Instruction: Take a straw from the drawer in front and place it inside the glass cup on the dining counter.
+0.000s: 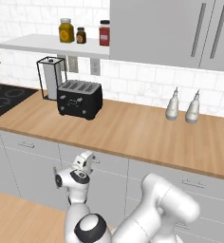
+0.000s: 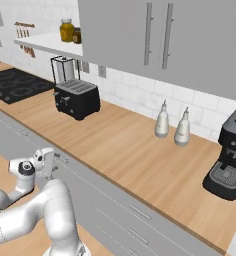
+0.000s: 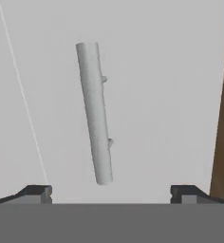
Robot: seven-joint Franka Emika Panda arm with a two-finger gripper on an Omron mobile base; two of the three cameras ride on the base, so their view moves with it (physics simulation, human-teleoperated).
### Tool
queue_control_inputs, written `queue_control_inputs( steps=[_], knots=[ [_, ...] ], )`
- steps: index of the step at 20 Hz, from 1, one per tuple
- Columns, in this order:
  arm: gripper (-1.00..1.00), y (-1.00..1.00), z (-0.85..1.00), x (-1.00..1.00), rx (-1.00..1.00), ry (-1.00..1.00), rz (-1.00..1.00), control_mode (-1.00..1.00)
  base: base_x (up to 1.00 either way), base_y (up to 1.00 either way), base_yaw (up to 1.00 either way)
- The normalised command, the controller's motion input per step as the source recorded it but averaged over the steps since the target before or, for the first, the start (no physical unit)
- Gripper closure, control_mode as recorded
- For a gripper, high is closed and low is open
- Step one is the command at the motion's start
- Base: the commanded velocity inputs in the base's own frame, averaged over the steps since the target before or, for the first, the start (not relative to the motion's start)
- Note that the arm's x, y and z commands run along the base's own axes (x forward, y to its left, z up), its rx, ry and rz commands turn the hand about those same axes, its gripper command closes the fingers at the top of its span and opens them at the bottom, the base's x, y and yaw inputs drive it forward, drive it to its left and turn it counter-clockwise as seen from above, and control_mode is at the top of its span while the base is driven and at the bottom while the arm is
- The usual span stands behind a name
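Wood tabletop (image 1: 133,128) along the tiled wall, carrying a black toaster (image 1: 79,98), two white bottles (image 1: 182,107) and, seen from the right, a coffee machine (image 2: 231,160). Below its edge, grey drawer (image 3: 147,104) fronts, shut. End effector (image 3: 111,192) held close up against one drawer front, fingers (image 3: 38,192) spread wide, gripping nothing. Slim silver handle (image 3: 96,114) centred between them, running nearly lengthwise up the hand view, not touched. Wrist (image 1: 78,173) level with the drawer row.

Silver bar handle (image 3: 96,114) on flat grey drawer (image 3: 156,85) front, between spread end effector (image 3: 111,192) fingertips (image 3: 38,192).
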Motion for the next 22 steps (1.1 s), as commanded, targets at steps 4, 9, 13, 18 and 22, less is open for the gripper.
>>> queue_control_inputs(
  steps=[4,9,13,18,22],
  knots=[
    [-1.0,0.01,-0.39,0.36,-0.08,0.1,0.05,-1.0,0.0,0.0,0.0],
    [-1.0,0.2,-0.24,0.44,-0.12,0.1,0.03,-1.0,0.0,0.0,0.0],
    [-1.0,0.25,-0.14,0.42,-0.12,0.04,0.05,-1.0,0.0,0.0,0.0],
    [-1.0,0.03,-0.44,0.14,-0.03,0.0,0.12,-1.0,0.0,0.0,0.0],
    [-1.0,0.0,-0.63,0.16,0.0,0.0,0.14,-1.0,0.0,0.0,0.0]
  ],
)
